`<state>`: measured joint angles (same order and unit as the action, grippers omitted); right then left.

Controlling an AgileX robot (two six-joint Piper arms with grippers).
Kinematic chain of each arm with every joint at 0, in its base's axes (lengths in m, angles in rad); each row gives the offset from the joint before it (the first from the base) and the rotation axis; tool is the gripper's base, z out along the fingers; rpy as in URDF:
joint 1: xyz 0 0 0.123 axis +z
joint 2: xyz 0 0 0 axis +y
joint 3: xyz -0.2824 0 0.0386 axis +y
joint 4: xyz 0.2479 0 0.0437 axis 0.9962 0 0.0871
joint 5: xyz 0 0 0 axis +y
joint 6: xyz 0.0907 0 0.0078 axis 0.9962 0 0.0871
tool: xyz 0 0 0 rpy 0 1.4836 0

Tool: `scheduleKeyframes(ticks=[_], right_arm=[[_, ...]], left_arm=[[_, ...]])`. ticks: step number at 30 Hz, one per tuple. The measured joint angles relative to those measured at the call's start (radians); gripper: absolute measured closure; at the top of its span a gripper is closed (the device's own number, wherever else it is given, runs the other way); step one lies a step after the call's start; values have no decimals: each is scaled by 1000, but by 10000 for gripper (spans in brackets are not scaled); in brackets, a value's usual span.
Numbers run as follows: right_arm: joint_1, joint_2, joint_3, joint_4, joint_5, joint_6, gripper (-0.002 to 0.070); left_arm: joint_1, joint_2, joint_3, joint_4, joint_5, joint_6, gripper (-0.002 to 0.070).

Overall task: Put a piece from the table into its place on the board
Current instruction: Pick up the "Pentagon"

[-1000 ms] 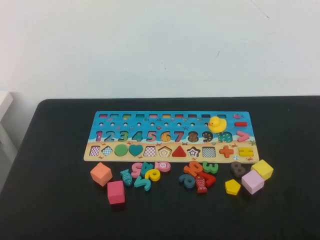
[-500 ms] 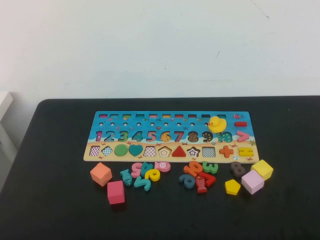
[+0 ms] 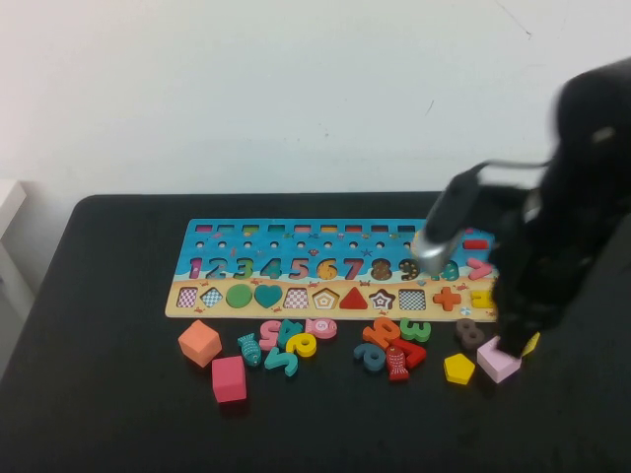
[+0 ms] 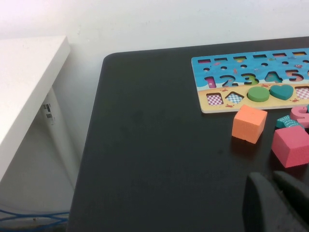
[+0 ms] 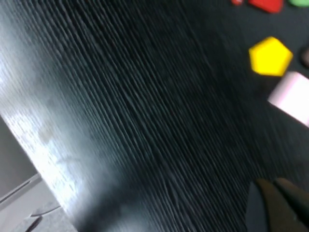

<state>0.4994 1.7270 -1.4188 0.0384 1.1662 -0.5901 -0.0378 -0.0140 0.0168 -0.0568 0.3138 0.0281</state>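
left gripper (image 4: 277,203): low over the table (image 3: 99,394) at its near-left, fingers pressed together on nothing | right arm (image 3: 562,217): blurred, over the board (image 3: 335,266) right end; right gripper (image 5: 277,205) clenched, holding nothing | piece (image 3: 458,369): flat yellow pentagon on the table before the board, beside the lilac cube (image 3: 498,360), apart from right gripper

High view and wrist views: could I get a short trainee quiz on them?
1. True or false: the small flat yellow pentagon piece sits in the long wooden puzzle board.
2. Which lies beside the pentagon? A orange cube, B lilac cube, C pink cube.
3. Fill in: the right claw hovers over the black table near the ___; the left claw hovers over its left part.
Key: 1 false; 2 B; 3 pentagon.
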Motion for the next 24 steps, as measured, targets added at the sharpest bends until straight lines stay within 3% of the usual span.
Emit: scheduleKeyframes(ticks=[10,13,18,21,24], right_arm=[[20,179,-5,-24,-189,148,634],[20,204,-5,-24,-231,164,547],[20,259,-5,-24,-303,233,319],[20,291,-7,-24,-335,278,239],[20,325,-10,-30,-357,332,211]], left_arm=[[0,0,0,-4,0,0,677],[0,0,0,-4,0,0,677],[0,0,0,-4,0,0,677],[0,0,0,-4,0,0,677],[0,0,0,-4,0,-4,677]])
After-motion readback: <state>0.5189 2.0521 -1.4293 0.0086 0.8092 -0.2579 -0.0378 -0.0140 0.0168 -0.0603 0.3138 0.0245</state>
